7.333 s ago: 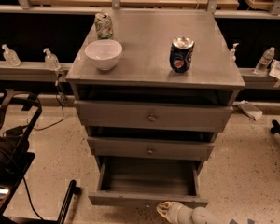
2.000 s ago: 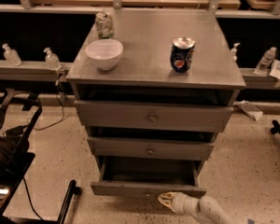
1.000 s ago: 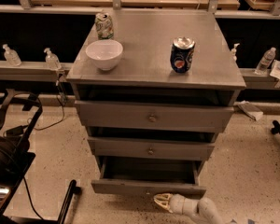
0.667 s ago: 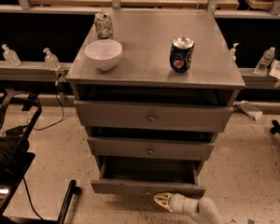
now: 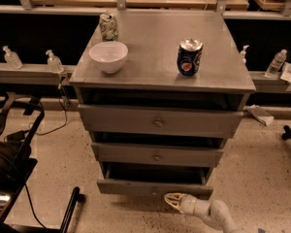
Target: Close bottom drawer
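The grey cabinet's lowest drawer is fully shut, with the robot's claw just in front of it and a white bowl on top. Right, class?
No. The camera view shows the lowest grey drawer partly open, its front standing out from the grey cabinet. The claw is just in front of it, and the round white bowl is on top.
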`<act>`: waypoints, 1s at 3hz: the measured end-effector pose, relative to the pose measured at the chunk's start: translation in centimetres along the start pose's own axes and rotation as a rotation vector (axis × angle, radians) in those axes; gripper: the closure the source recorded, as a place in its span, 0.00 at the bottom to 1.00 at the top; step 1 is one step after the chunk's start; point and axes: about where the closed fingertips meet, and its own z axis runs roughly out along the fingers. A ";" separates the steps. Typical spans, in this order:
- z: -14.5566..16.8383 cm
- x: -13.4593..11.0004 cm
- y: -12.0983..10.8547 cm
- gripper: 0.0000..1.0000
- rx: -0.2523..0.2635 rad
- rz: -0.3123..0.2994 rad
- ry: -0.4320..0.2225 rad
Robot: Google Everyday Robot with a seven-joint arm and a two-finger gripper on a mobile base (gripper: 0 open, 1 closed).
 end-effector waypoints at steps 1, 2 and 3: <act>0.0 0.0 0.1 1.00 0.000 0.000 0.000; 0.1 -0.6 -2.5 1.00 0.023 -0.044 -0.002; 0.0 -0.9 -3.3 1.00 0.036 -0.066 -0.005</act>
